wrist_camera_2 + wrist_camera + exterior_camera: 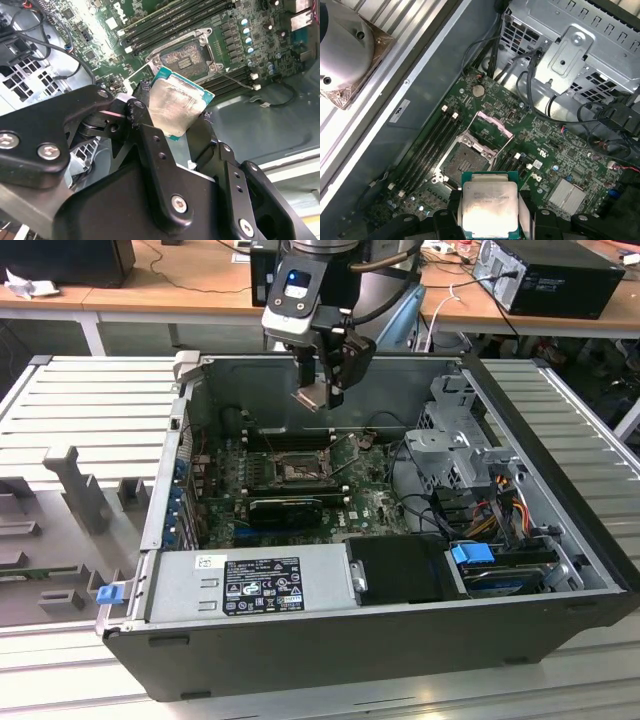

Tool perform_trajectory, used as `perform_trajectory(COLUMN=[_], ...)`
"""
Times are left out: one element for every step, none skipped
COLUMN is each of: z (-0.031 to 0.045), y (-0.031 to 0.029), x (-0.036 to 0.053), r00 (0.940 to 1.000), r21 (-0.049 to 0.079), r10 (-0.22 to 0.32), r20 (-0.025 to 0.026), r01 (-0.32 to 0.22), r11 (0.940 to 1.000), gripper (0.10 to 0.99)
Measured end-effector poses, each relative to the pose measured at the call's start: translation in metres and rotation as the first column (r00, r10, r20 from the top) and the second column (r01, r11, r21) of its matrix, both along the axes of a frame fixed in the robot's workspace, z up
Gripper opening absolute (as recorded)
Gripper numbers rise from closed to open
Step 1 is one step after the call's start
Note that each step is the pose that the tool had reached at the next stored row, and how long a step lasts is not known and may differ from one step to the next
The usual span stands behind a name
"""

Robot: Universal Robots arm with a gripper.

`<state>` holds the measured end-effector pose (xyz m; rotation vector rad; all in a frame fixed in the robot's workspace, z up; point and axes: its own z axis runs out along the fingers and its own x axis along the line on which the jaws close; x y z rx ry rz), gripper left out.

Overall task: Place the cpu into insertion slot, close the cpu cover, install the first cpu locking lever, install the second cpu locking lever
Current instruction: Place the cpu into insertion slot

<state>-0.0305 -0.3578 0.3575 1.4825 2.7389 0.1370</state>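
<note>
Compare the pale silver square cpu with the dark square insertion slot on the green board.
The pale silver square cpu is held aloft, clamped in the gripper; the dark square insertion slot lies in the green circuit board below, empty. The cpu's face is bright metal; the slot is dark. Both are square.

Work surface: a ribbed grey metal table [90, 410], slats running across the exterior view, evenly lit. Grey blocky fixtures [85, 490] stand on it toward the exterior view's left. Behind, a wooden-topped bench [150, 295] on a white leg [92, 335] carries loose dark cables [190, 262], a black box [70, 260] and crumpled white paper [25, 285]. A second bench [470, 315] at the exterior view's right holds a black computer case [560, 275], lying flat.
</note>
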Motion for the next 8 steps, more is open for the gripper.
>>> perform_trajectory(z=[-0.0001, -0.0002, -0.0003, -0.0005, -0.0007, -0.0007, -0.001, -0.0012], y=[0.0, 0.0, 0.0, 0.0, 0.0, 0.0, 0.0, 0.0], x=[0.0, 0.0, 0.0, 0.0, 0.0, 0.0, 0.0, 0.0], r00=[1.0, 0.9999, 0.9997, 0.9995, 0.9991, 0.9989, 0.9983, 0.9978], r21=[0.0, 0.0, 0.0, 0.0, 0.0, 0.0, 0.0, 0.0], r10=[-0.005, -0.012, -0.023, -0.032, -0.042, -0.048, -0.058, -0.067], r20=[0.0, 0.0, 0.0, 0.0, 0.0, 0.0, 0.0001, 0.0], r01=[0.005, 0.012, 0.023, 0.032, 0.042, 0.048, 0.058, 0.067], r11=[1.0, 0.9999, 0.9997, 0.9995, 0.9991, 0.9989, 0.9983, 0.9978], gripper=[0.533, 0.533, 0.533, 0.533, 0.533, 0.533, 0.533, 0.533])
